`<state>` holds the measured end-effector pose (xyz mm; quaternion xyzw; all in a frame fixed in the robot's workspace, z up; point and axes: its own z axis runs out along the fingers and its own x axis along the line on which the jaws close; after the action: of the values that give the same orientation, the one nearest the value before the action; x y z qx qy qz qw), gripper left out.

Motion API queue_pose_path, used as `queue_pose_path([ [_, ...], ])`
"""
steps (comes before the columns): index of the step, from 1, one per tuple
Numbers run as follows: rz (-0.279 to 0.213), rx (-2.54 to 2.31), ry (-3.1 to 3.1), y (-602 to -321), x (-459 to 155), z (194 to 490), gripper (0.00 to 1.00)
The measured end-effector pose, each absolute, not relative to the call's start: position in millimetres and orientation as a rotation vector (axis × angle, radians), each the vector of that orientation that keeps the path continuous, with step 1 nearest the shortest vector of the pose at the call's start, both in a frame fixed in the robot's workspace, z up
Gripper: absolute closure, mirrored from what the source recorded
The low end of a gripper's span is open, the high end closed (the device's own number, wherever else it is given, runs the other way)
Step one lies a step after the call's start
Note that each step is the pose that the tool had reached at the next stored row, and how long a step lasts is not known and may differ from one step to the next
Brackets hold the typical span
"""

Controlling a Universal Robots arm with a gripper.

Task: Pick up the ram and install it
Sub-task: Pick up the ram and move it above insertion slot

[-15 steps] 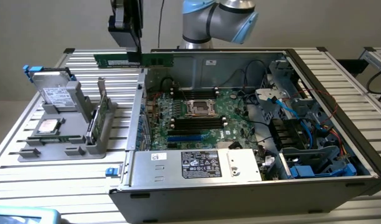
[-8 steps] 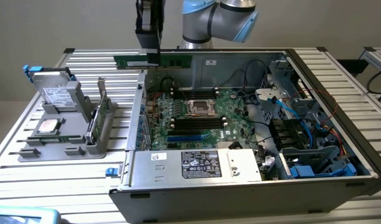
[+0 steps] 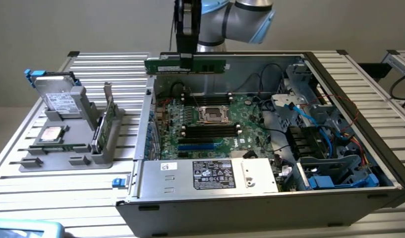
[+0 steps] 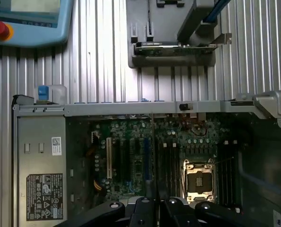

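Note:
In the exterior view the ram [image 3: 209, 65], a long thin green stick, hangs level in the air over the back-left rim of the open computer case [image 3: 361, 89]. My gripper [image 3: 186, 58] comes down from above and is shut on the stick near its middle. In the wrist view the ram [image 4: 152, 156] shows edge-on as a thin line running out from between my fingertips [image 4: 145, 208]. Under it lies the green motherboard [image 4: 131, 156] with dark memory slots [image 4: 166, 163] beside the processor socket [image 4: 199, 175].
A grey fixture plate [image 3: 63, 161] at the exterior view's left holds a hard drive [image 3: 57, 96], a silver processor chip [image 3: 53, 133] and an upright green card [image 3: 106, 124]. The power supply [image 3: 209, 174] and blue cables [image 3: 308, 119] are in the case. A teach pendant [image 4: 31, 21] lies on the slatted table.

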<state>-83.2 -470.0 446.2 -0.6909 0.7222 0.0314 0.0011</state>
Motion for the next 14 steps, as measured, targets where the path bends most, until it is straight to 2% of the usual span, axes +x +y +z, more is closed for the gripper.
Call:
queue_pose_path([
  [14, 0.092, -2.172, 2.265, -467.8, -41.4, 425.4, 0.86],
])
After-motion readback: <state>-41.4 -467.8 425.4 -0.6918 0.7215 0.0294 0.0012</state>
